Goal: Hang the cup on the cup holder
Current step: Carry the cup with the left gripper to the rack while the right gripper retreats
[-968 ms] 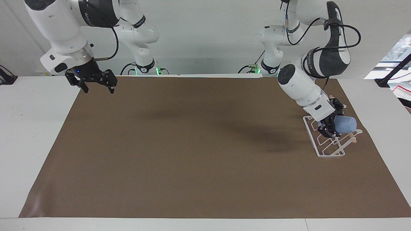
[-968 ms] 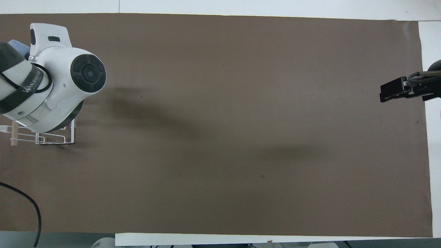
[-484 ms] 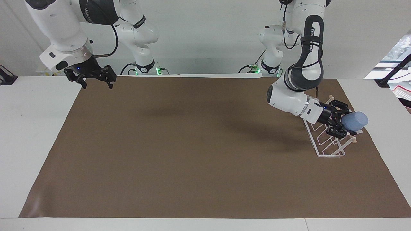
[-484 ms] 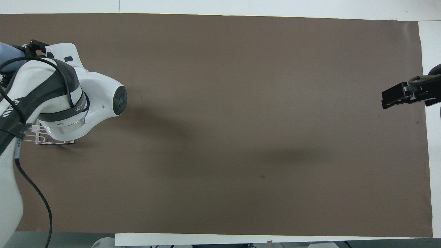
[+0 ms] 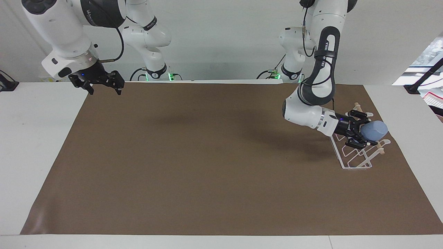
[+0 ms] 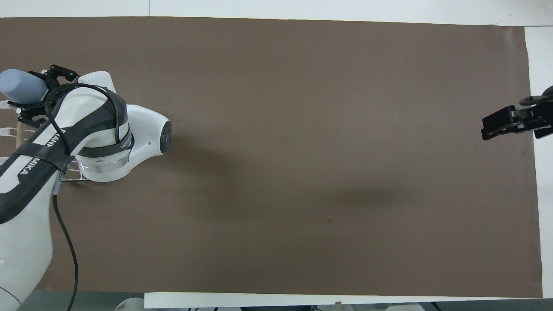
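- The left gripper (image 5: 360,133) is clamped on the cup (image 5: 374,130), holding it on its side in the air over the rack (image 5: 356,159).
- The cup juts out past the fingertips, closed bottom pointing away from the arm toward the left arm's end of the table; its rim end sits between the fingers.
- In the overhead view the cup (image 6: 22,86) lies over the rack's upper prongs; whether it touches a prong cannot be told.
- The rack stands on the brown mat (image 5: 207,166) at the left arm's end of the table.
- The right gripper (image 5: 104,82) waits over the mat's edge at the right arm's end, fingers apart and holding nothing.
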`<state>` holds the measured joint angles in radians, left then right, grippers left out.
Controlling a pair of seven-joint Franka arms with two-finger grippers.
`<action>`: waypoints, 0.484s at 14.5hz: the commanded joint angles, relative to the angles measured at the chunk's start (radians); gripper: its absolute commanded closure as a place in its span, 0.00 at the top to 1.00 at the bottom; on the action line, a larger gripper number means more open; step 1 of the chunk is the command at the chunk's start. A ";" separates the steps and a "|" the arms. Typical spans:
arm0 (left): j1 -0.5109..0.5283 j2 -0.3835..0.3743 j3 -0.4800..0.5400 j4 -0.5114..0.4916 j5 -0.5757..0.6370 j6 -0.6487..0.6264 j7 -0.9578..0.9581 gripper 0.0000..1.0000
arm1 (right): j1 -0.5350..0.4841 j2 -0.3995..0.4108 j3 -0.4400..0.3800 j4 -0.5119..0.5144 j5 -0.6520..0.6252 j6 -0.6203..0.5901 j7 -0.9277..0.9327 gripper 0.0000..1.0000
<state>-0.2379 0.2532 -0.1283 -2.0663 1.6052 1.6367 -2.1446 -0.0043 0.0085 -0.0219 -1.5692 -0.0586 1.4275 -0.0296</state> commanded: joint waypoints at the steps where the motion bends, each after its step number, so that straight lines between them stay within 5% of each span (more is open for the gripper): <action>1: 0.002 0.026 0.007 -0.020 0.048 -0.044 -0.047 0.00 | 0.013 -0.002 -0.016 0.000 0.019 -0.007 -0.022 1.00; 7: 0.017 0.035 0.007 -0.032 0.076 -0.025 -0.066 0.04 | 0.015 -0.009 -0.009 -0.002 0.020 -0.012 -0.023 1.00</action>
<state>-0.2224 0.2982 -0.1222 -2.0801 1.6572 1.6098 -2.1923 0.0127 0.0083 -0.0270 -1.5692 -0.0580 1.4270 -0.0297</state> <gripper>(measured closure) 0.211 0.000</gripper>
